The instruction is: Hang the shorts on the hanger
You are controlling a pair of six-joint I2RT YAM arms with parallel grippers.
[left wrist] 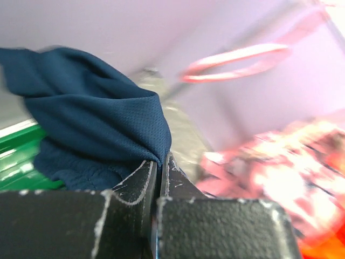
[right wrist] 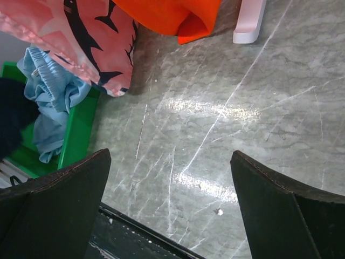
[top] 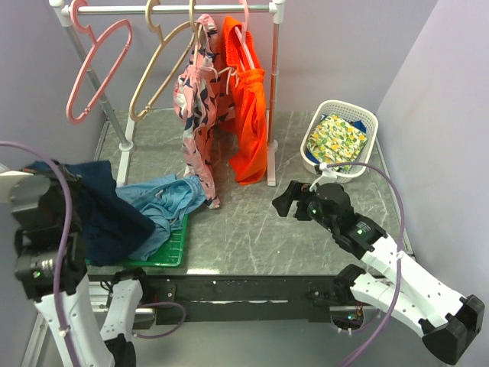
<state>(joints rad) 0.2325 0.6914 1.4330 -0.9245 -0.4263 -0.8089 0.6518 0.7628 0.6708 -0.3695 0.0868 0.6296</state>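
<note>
Left gripper point(left wrist: 160, 162) clamped on a fold of the shorts point(left wrist: 102, 124) over the green tray point(top: 174, 248) — right gripper point(right wrist: 170, 161) wide, empty. Hanger point(top: 160, 65) on the rail point(top: 176, 9).

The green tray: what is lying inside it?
In the tray lie light blue shorts; navy shorts, pinched in the left claw, cover its left part. Anything beneath the fabric is hidden.
</note>
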